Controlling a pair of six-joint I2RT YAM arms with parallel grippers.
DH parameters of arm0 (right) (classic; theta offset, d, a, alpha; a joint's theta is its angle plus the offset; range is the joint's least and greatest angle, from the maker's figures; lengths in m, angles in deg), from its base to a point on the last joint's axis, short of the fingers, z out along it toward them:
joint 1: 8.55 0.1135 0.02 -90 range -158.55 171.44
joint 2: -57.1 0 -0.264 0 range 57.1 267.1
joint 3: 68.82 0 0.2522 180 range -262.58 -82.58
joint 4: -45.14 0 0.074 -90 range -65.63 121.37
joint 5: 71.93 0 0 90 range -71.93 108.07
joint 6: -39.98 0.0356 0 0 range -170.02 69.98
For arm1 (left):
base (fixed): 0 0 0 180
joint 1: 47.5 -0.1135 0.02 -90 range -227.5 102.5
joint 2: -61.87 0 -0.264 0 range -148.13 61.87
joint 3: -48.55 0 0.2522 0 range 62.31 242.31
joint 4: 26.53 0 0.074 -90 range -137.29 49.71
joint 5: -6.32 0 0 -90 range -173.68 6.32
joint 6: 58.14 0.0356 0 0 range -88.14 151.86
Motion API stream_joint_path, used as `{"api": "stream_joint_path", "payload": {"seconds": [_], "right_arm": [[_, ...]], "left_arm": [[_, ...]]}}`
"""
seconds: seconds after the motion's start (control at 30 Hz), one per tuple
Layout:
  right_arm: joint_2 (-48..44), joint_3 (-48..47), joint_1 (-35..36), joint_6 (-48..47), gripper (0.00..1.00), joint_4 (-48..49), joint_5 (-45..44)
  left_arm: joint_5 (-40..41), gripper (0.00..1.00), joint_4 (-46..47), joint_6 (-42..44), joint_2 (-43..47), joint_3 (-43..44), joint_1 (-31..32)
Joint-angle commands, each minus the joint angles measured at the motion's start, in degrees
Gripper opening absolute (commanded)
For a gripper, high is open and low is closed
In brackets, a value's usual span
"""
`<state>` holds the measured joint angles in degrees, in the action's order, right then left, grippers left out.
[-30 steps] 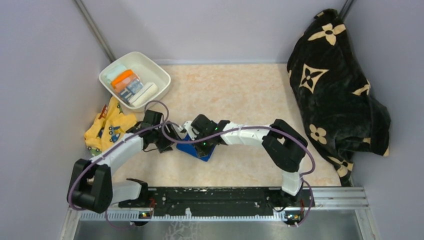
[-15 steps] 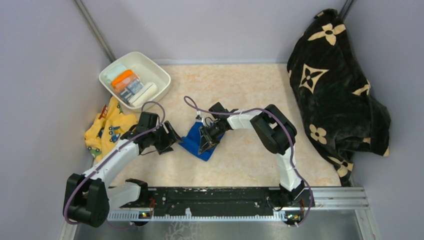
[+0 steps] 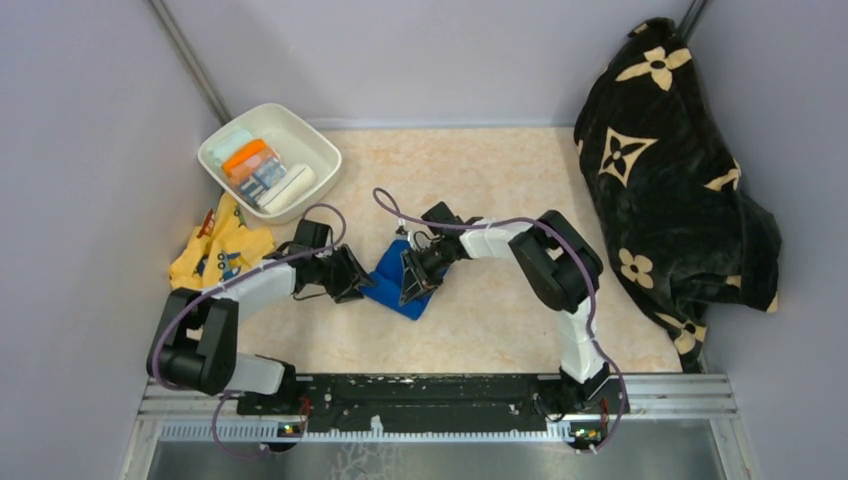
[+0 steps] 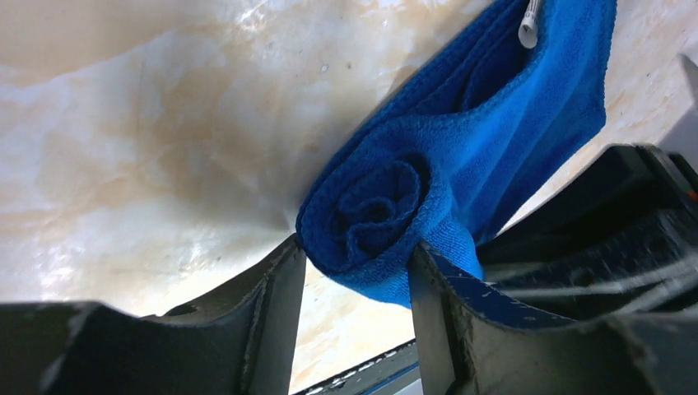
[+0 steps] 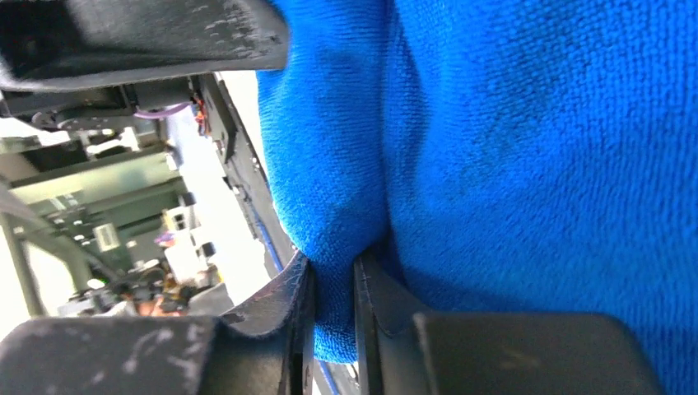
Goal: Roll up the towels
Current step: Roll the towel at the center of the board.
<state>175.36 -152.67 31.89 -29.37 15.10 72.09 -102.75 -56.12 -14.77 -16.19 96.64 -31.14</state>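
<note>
The royal blue towel (image 3: pixel 392 287) lies mid-table, partly rolled. In the left wrist view its spiral rolled end (image 4: pixel 370 214) sits between my left gripper's (image 4: pixel 354 248) fingertips, which touch it on both sides. In the top view the left gripper (image 3: pixel 353 283) is at the towel's left end. My right gripper (image 3: pixel 412 277) is over the towel's right part, and its narrow jaws (image 5: pixel 333 263) pinch a fold of the blue cloth (image 5: pixel 535 164). A cream-white rolled towel (image 3: pixel 291 187) and a printed one (image 3: pixel 258 170) lie in the white basin (image 3: pixel 305 132).
A crumpled yellow printed cloth (image 3: pixel 217 254) lies left of the left arm, just below the basin. A large black blanket with cream flowers (image 3: pixel 670 180) is heaped against the right wall. Grey walls close in the left, back and right sides.
My left gripper has moved right to the towel's rolled end and closed in on it. The right arm has turned its gripper at the towel and still pinches its right side.
</note>
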Motion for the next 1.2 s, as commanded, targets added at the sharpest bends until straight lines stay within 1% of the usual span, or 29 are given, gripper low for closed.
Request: {"api": "stream_joint_path", "payload": {"seconds": [0.0, 0.13, 0.27, 0.4, 0.43, 0.47, 0.53, 0.6, 0.7, 0.83, 1.0, 1.1, 1.17], "right_arm": [[-8.61, 1.70, 0.44, -4.29, 0.23, -1.25, -11.01], [-15.57, 2.52, 2.55, -8.50, 0.37, -4.16, -21.35], [-22.56, 3.42, 7.42, -13.22, 0.46, -5.53, -35.87], [-26.95, 5.02, 14.77, -18.30, 0.49, -5.03, -53.27], [-27.28, 5.31, 16.90, -19.45, 0.49, -4.72, -55.30], [-27.55, 5.57, 18.91, -20.26, 0.50, -4.12, -59.24], [-27.75, 5.79, 22.38, -21.68, 0.50, -3.41, -63.32], [-27.17, 5.91, 25.44, -22.85, 0.51, -2.48, -66.06], [-24.69, 6.02, 27.14, -23.50, 0.51, -1.91, -67.44], [-18.85, 5.59, 27.74, -23.12, 0.51, -2.55, -68.83], [-15.24, 7.35, 28.11, -23.05, 0.51, -1.21, -69.18], [-13.59, 8.29, 28.11, -22.57, 0.49, -0.66, -68.88], [-12.86, 8.63, 28.06, -22.03, 0.46, -0.73, -68.62]], "left_arm": [[0.22, 0.53, 2.43, 1.68, -4.32, 2.20, 0.25], [1.19, 0.51, 1.12, 3.72, -8.00, 4.43, 0.47], [1.71, 0.51, 0.18, 4.61, -10.13, 5.66, 0.77], [1.99, 0.51, -0.33, 4.84, -11.25, 6.23, 0.92], [2.06, 0.51, -0.59, 4.92, -11.43, 6.39, 0.88], [2.25, 0.51, -0.79, 5.04, -11.53, 6.48, 1.00], [2.54, 0.51, -1.07, 5.18, -11.59, 6.62, 1.13], [2.89, 0.51, -1.35, 5.31, -11.65, 6.83, 1.20], [3.01, 0.52, -1.61, 5.41, -11.83, 7.02, 1.31], [3.28, 0.53, -1.95, 5.59, -11.79, 7.33, 1.47], [3.46, 0.54, -1.84, 5.68, -11.74, 7.52, 1.61], [2.96, 0.55, -1.66, 5.67, -12.25, 7.97, 1.78], [2.48, 0.56, -1.44, 5.63, -12.43, 8.41, 1.90]]}}
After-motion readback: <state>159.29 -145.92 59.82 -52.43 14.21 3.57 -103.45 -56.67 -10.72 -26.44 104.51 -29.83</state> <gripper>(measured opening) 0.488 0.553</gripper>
